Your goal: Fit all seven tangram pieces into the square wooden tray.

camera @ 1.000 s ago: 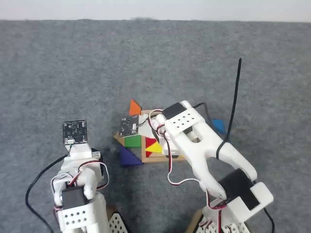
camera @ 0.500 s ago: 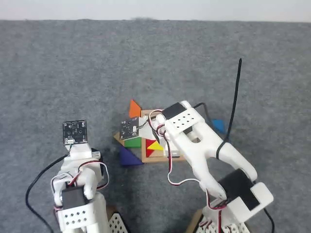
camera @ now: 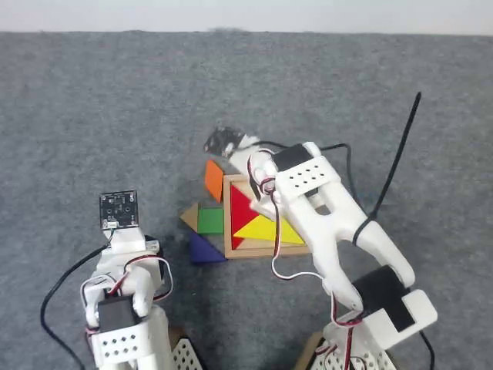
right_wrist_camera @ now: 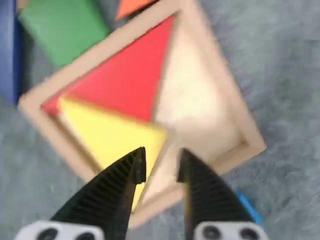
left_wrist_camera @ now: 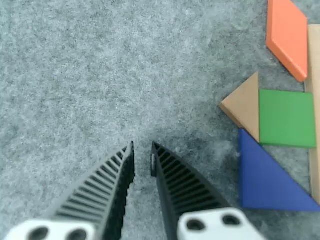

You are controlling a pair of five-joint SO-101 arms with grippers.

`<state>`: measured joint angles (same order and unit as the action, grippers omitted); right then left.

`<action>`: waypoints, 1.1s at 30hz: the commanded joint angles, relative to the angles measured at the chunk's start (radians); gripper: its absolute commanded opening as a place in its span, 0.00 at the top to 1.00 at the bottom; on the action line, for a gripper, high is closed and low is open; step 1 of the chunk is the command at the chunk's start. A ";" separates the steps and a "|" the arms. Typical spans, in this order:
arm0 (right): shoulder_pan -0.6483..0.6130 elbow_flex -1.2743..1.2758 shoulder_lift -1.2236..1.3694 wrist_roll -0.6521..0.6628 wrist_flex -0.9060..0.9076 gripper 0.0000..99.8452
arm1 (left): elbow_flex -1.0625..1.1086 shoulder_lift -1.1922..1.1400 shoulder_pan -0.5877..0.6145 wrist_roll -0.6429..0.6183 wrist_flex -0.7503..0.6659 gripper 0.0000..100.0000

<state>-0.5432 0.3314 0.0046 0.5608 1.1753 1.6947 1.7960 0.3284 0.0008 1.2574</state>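
Observation:
The square wooden tray holds a red triangle and a yellow triangle; its far right part is bare wood. Left of it lie an orange parallelogram, a tan triangle, a green square and a dark blue triangle. My right gripper hangs open and empty above the tray, over the yellow triangle beside the red one. My left gripper rests over bare carpet with a narrow gap, left of the blue triangle and green square.
A small light-blue piece lies on the carpet just outside the tray's right side. The right arm stretches over the tray's right half. The left arm sits at the near left. Grey carpet spreads all around.
The right arm has lifted and swung toward the far side, uncovering the red and yellow triangles in the tray. The left arm has not moved.

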 commanded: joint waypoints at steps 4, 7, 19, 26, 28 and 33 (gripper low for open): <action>-0.028 0.017 0.027 -0.137 -0.186 0.99 | -0.012 0.023 0.003 0.006 0.005 0.95; -0.027 0.012 0.077 -0.137 -0.186 0.99 | -0.012 0.023 0.003 0.006 0.005 0.95; -0.059 0.187 -0.005 -0.123 -0.173 0.99 | -0.012 0.023 0.003 0.006 0.005 0.95; -0.044 0.249 -0.213 -0.238 -0.163 0.99 | -0.012 0.023 0.003 0.006 0.005 0.95; -0.004 0.272 -0.300 -0.276 -0.154 0.99 | -0.012 0.023 0.003 0.006 0.005 0.95; 0.097 0.423 -0.526 -0.338 -0.168 0.99 | -0.012 0.023 0.003 0.006 0.005 0.95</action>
<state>-0.5201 0.6751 -0.3207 0.2708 1.0081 1.6947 1.7960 0.3284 0.0008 1.2574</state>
